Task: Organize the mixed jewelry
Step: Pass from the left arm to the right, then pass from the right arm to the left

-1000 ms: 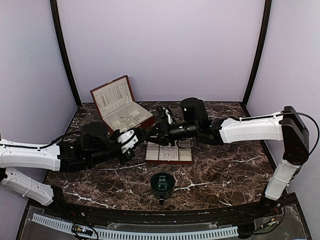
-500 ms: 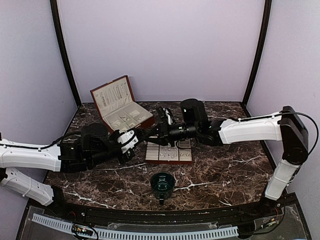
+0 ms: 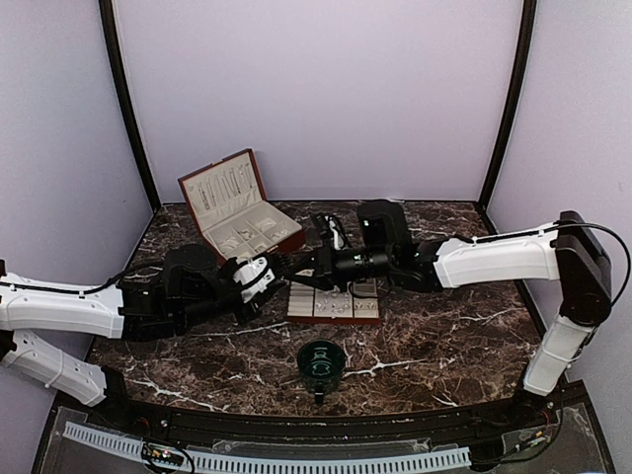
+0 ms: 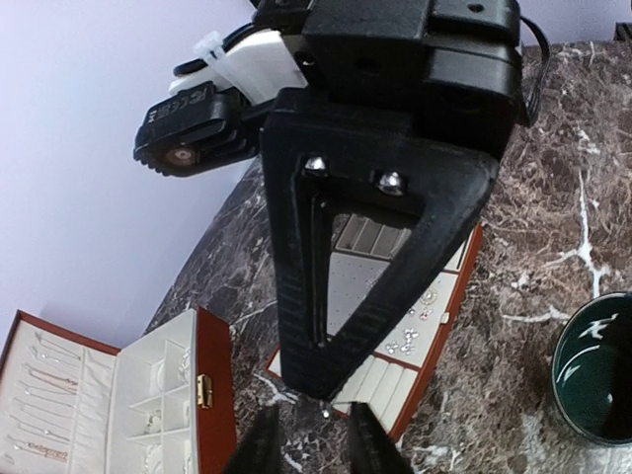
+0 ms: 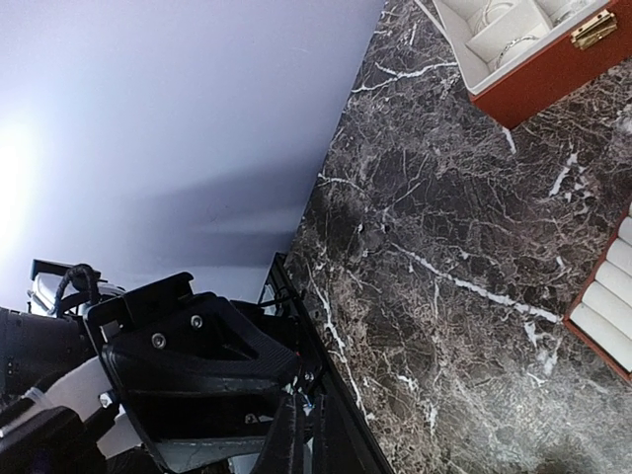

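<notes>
Fingertips [image 4: 262,446] of the left gripper [image 4: 314,449] stand slightly apart, grasping nothing that I can see. Between them, in my left wrist view, hangs the tip of the right gripper [image 4: 318,387], clenched shut on a tiny silvery piece [image 4: 326,412].

From above, I see the two grippers meet nose to nose in the air just over the left end of the flat red display tray [image 3: 334,321]. The left arm reaches in from the left, and the right arm comes from the right across the tray's far part.

That black right gripper fills most of my left wrist view and hides the middle of the tray. Beside it I make out small earrings [image 4: 413,334] on the cream padding and a row of ring rolls [image 4: 373,380].

More jewelry sits in the open red jewelry box [image 3: 281,240] at the far left of the marble table [image 3: 444,336]. Thin chains [image 4: 44,380] lie against its lid lining, and the pieces in its compartments are too small for me to name.

A dark green cup [image 3: 322,363] stands on the near side of the tray, well apart from both grippers.
</notes>
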Tool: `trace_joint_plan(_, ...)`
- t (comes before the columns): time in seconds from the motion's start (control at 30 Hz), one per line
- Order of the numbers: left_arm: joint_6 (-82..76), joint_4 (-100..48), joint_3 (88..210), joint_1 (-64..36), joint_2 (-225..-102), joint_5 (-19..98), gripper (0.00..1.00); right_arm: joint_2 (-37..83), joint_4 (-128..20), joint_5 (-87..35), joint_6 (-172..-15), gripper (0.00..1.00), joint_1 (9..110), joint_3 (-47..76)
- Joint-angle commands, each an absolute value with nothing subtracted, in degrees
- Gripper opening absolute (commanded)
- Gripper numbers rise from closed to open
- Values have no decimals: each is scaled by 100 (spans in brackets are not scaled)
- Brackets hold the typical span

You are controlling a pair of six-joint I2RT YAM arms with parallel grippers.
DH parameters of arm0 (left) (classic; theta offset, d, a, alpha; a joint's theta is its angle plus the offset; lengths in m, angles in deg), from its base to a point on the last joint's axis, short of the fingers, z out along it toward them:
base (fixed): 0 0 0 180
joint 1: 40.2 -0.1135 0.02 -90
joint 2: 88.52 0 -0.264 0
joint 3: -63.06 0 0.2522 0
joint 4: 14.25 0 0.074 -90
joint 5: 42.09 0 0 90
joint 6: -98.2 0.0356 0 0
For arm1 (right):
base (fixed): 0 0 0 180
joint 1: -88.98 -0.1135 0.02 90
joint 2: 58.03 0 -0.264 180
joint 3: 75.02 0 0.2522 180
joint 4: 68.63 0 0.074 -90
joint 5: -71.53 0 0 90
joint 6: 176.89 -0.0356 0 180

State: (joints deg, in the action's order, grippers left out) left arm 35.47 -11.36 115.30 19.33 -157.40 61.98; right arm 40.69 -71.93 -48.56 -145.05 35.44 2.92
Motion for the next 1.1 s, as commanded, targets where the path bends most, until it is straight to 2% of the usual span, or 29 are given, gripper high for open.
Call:
trace_joint_plan(0.0,3306,-1044,11567,1939,-15649,6222,37,3785,-7386,-4503,-14209,0,3501,179)
trace_joint_plan(0.13,3056,-1257,11622,1939,-15548,6172,57,3690,-7498,-4370,-14112,0,3526,67)
trace_joint_plan(0.27,2131,-1444,11716,1912,-15389,6088,65,3539,-7743,-4294,-13966,0,3545,-66)
trace_joint_plan(0.4,303,-1393,11673,1753,-15257,5530,64,3338,-8262,-4353,-13874,0,3545,-252)
trace_joint_plan(0.63,-2122,287,11146,1509,-15267,4208,63,3048,-8892,-4555,-13734,0,3545,-414)
trace_joint_plan(0.83,-2891,1408,10934,1461,-15490,3749,55,2943,-9428,-4700,-13794,0,3545,-526)
trace_joint_plan(1.07,-2782,1750,11004,1458,-15602,3515,50,2947,-9685,-4875,-13880,0,3536,-595)
